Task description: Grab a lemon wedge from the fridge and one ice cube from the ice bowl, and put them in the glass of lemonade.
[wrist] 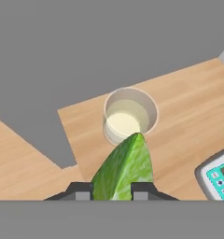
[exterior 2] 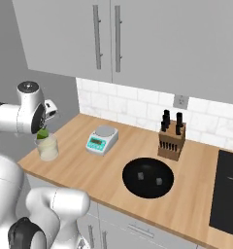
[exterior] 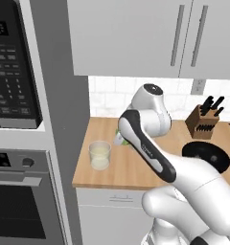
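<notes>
lemon wedge [wrist: 124, 168] | green, pointed | beside glass of lemonade [wrist: 129, 115]

Wooden counter [exterior 2: 104, 165] here — the glass [wrist: 129, 115] of lemonade sits on it just past the fingertips [wrist: 81, 191], near the corner. A kitchen scale [exterior 2: 102, 139] is off to the fingers' side, knife block [exterior 2: 172, 141] further along by the wall.

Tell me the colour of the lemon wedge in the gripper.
Green with pale veins, seen best in the hand view: lemon wedge.
</notes>
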You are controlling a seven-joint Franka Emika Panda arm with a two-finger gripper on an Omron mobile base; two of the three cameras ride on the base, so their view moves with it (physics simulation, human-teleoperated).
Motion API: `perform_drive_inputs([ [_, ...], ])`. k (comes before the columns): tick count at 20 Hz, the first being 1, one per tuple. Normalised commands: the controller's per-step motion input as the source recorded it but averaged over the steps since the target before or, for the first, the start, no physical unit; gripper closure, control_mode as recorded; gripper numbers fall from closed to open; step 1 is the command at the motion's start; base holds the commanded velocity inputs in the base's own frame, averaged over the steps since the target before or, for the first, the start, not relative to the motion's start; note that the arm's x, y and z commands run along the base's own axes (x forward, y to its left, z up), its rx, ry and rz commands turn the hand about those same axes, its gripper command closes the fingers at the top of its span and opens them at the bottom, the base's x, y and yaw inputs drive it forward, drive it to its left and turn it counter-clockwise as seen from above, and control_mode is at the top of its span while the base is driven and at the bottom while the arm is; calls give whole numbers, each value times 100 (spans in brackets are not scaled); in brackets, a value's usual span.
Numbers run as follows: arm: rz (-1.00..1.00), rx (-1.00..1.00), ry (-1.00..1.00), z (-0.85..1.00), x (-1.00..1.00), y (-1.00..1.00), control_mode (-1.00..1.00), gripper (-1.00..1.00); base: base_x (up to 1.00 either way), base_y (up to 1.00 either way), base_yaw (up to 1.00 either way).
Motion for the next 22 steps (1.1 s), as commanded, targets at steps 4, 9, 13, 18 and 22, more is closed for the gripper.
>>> perform_drive_inputs([
  [4, 0, 0, 0, -33, 34, 16, -100, 100, 0, 0, 0],
  [9, 0, 0, 0, -24, 27, 38, -100, 100, 0, 0, 0],
  [13, 0, 0, 0, -3, 31, 24, -100, 100, 0, 0, 0],
  [18, 0, -2, 0, 0, 30, 9, -100, 100, 0, 0, 0],
  [22, 0, -1, 0, 0, 31, 0, -100, 100, 0, 0, 0],
])
